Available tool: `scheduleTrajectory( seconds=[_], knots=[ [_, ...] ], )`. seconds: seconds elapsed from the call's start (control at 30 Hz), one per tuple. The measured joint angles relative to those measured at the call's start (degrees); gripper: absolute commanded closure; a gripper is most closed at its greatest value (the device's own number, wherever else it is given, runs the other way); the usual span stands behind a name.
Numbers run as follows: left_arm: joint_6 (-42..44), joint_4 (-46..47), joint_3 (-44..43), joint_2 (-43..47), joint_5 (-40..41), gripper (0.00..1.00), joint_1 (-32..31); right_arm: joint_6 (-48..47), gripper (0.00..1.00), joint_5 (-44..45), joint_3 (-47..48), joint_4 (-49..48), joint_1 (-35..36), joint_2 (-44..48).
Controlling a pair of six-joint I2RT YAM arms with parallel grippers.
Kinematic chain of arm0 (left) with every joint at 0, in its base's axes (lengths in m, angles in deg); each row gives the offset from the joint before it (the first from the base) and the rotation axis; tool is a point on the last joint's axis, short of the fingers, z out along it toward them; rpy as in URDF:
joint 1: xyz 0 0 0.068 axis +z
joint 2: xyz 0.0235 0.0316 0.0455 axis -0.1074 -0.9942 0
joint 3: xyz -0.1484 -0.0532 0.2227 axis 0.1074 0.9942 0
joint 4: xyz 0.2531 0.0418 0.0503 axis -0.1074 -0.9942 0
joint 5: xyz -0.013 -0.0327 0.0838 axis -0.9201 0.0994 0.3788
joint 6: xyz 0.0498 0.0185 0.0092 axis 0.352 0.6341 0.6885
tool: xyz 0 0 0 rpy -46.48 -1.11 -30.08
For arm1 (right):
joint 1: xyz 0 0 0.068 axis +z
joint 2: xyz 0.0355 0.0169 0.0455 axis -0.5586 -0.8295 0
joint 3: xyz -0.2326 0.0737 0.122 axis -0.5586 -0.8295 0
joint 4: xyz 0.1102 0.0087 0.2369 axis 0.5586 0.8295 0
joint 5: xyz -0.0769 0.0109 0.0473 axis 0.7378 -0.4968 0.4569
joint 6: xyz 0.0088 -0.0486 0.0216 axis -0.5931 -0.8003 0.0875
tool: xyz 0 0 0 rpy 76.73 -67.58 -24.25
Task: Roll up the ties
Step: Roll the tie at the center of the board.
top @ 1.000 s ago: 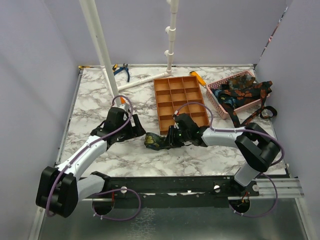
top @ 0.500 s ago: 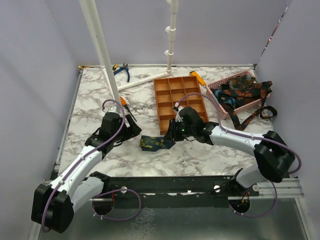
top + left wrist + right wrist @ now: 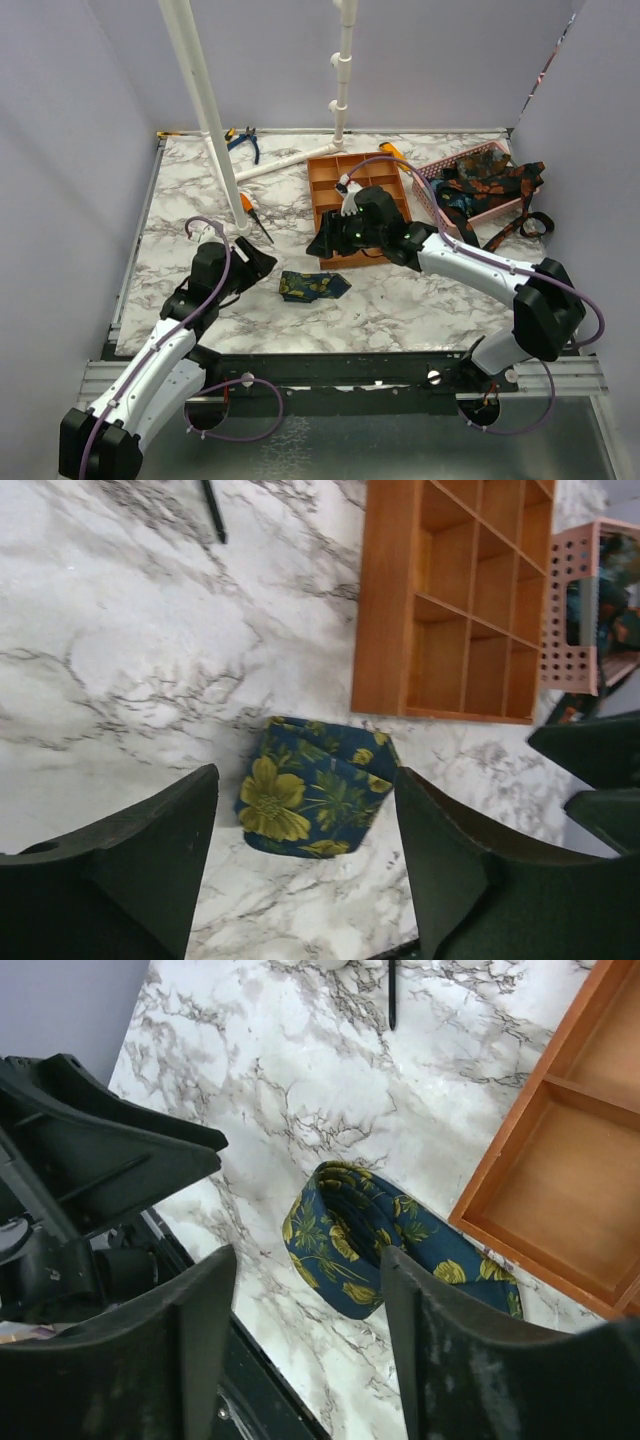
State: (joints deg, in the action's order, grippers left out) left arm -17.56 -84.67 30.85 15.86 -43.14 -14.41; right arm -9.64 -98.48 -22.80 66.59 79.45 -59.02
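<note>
The right gripper (image 3: 305, 1260) has lifted back over the tray (image 3: 385, 600), the left gripper (image 3: 305, 785) has drawn away; both stand spread and empty. The rolled tie (image 3: 312, 286) lies alone on the surface (image 3: 190, 190), just before the tray. More ties (image 3: 485, 185) fill the basket (image 3: 430, 200).

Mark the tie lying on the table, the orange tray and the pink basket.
tie on the table (image 3: 315, 800), left wrist view, middle of the bundle.
orange tray (image 3: 385, 590), left wrist view, outer side wall.
pink basket (image 3: 556, 600), left wrist view, perforated wall.
</note>
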Motion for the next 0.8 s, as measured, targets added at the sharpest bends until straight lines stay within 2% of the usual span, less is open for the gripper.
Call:
scheduleTrajectory(
  seconds=[0.13, 0.33, 0.43, 0.53, 0.6, 0.8],
  knots=[
    [-0.02, 2.10, 0.85, 2.43, -4.81, 0.07, 0.00, 0.81, 0.27, -1.51, -0.07, -1.60, -0.13, -0.55],
    [2.27, 5.86, 0.72, 3.41, -10.03, 0.03, -1.68, 0.90, 0.27, 1.75, 0.20, -3.98, -0.26, -1.07],
    [4.52, 6.32, -0.22, 3.45, -11.13, 0.04, -4.17, 0.74, 0.33, 2.05, 1.73, -5.38, -1.03, -1.90],
    [6.34, 6.86, -1.42, 3.67, -11.32, 0.06, -7.23, -0.79, 0.37, 2.08, 10.43, -1.81, -1.70, -6.62],
    [7.26, 6.88, -1.73, 4.52, -10.23, 0.09, -11.50, -1.97, 0.37, 2.14, 16.52, -0.50, -1.99, -10.19],
    [5.64, 5.05, -1.53, 5.46, -1.40, 0.26, -25.07, -4.35, 0.44, 2.64, 22.47, 5.35, -2.10, -15.02]
  ],
)
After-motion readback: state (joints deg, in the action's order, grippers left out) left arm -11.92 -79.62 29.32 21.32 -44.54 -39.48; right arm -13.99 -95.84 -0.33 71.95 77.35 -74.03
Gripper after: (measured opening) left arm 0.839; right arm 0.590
